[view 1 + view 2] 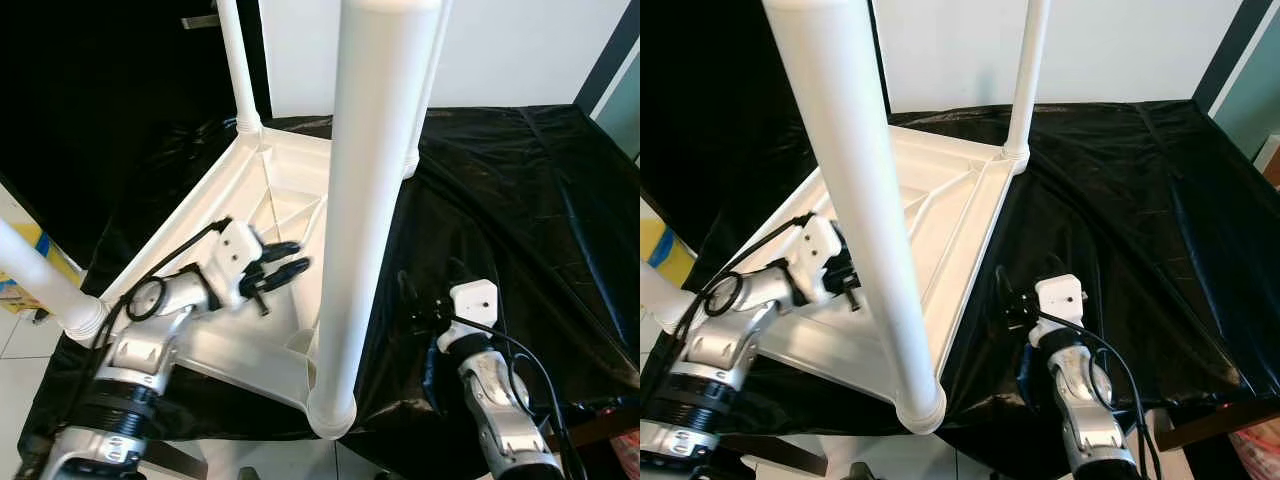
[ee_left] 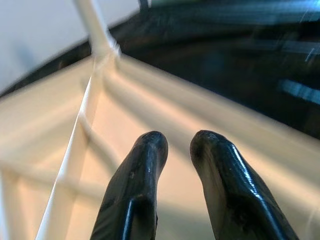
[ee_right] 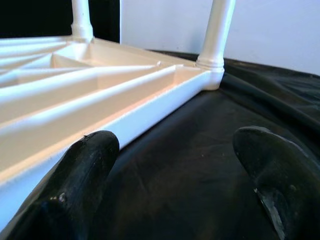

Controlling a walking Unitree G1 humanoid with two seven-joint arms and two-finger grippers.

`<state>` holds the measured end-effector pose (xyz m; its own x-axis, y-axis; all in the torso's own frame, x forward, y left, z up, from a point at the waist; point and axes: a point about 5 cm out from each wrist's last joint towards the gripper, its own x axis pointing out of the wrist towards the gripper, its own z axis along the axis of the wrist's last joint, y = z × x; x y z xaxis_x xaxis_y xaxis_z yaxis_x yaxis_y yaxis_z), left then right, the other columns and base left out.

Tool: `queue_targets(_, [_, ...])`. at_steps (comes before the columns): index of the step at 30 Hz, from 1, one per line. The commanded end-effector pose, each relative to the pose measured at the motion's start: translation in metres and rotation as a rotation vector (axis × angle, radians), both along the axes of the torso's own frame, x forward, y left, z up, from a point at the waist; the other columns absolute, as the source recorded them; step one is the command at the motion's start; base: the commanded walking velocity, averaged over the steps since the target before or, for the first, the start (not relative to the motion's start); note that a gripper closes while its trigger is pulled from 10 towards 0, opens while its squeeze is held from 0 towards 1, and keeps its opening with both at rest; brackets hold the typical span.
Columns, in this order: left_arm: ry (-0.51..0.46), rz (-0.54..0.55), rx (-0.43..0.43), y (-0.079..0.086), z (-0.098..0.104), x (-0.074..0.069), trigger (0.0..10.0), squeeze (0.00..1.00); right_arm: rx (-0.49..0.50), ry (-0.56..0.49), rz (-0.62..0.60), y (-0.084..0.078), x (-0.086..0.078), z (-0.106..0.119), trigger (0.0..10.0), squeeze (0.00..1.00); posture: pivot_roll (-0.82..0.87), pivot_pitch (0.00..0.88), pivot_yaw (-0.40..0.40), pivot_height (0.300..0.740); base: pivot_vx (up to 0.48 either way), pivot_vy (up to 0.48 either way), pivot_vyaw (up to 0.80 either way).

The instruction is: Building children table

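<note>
A white plastic children's table [image 1: 290,180] lies upside down on a black sheet [image 1: 520,200], its ribbed underside facing up. Its legs stand upright in the corners: the nearest leg [image 1: 370,200] rises right in front of me, another [image 1: 238,70] at the far corner, and one [image 1: 1028,70] at the right corner. My left gripper [image 1: 290,258] hovers over the ribbed underside, near the closest leg, its fingers [image 2: 145,165] slightly apart with nothing between them. My right gripper [image 1: 430,285] sits low over the black sheet beside the table's rim [image 3: 150,107], open wide and empty.
The black sheet drapes over the work surface and stretches bare to the right. A white wall [image 1: 1120,50] stands behind. At the left edge, a fourth leg [image 1: 40,280] points towards me, with a yellow and blue box [image 1: 22,285] below it. Tiled floor [image 1: 15,340] shows at lower left.
</note>
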<state>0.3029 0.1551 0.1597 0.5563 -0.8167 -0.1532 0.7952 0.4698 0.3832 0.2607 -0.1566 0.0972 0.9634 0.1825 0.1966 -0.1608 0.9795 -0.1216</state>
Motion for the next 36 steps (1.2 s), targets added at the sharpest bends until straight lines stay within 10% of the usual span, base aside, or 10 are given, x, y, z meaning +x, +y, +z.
queue_targets(1, [0.012, -0.030, 0.042, -0.001, -0.007, -0.002, 10.0, 0.00, 0.002, 0.008, 0.015, 0.002, -0.002, 0.001, 10.0, 0.00, -0.08, 0.061, -0.023, 0.740, 0.000, 0.000, 0.00])
queue_targets(12, [0.152, -0.171, -0.012, 0.008, -0.011, -0.021, 10.0, 0.00, -0.019, 0.034, 0.023, -0.004, -0.008, 0.002, 10.0, 0.00, -0.08, 0.066, -0.024, 0.740, 0.000, 0.000, 0.00])
queue_targets(20, [0.227, -0.263, 0.171, 0.013, -0.037, -0.038, 10.0, 0.00, -0.029, 0.053, 0.026, -0.005, -0.012, 0.003, 10.0, 0.00, -0.09, 0.072, -0.024, 0.740, 0.000, 0.000, 0.00])
queue_targets(36, [0.102, -0.067, 0.312, -0.020, -0.057, -0.006, 10.0, 0.00, -0.027, 0.060, 0.007, -0.004, -0.010, 0.007, 10.0, 0.00, -0.10, 0.070, -0.006, 0.740, 0.000, 0.000, 0.00])
